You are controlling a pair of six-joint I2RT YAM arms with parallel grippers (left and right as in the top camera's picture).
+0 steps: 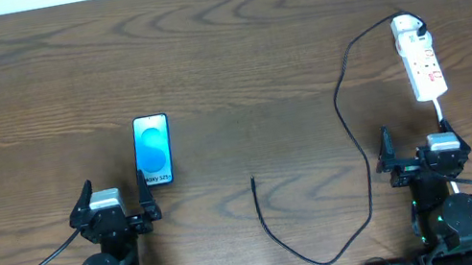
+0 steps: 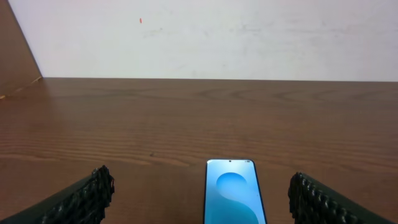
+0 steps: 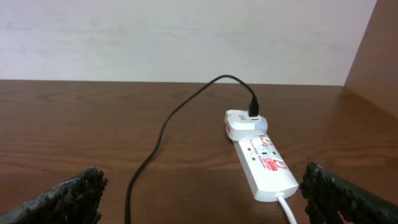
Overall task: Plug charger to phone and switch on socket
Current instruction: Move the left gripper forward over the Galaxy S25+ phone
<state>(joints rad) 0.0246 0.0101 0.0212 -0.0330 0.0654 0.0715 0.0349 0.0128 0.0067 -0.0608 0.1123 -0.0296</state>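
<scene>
Both arms are sitting with jaws spread wide, nothing held. The black-edged smartphone with the light-blue screen [image 1: 154,151] lies flat just ahead of the left gripper [image 1: 114,195], by its right finger, so I'd guess that arm steadies it. The thin black charger cable [image 1: 350,132] loops back from the narrow white power strip [image 1: 420,61], which is straight ahead of the right gripper [image 1: 416,144]. Its loose tip lies between the grippers, not in the phone yet.
</scene>
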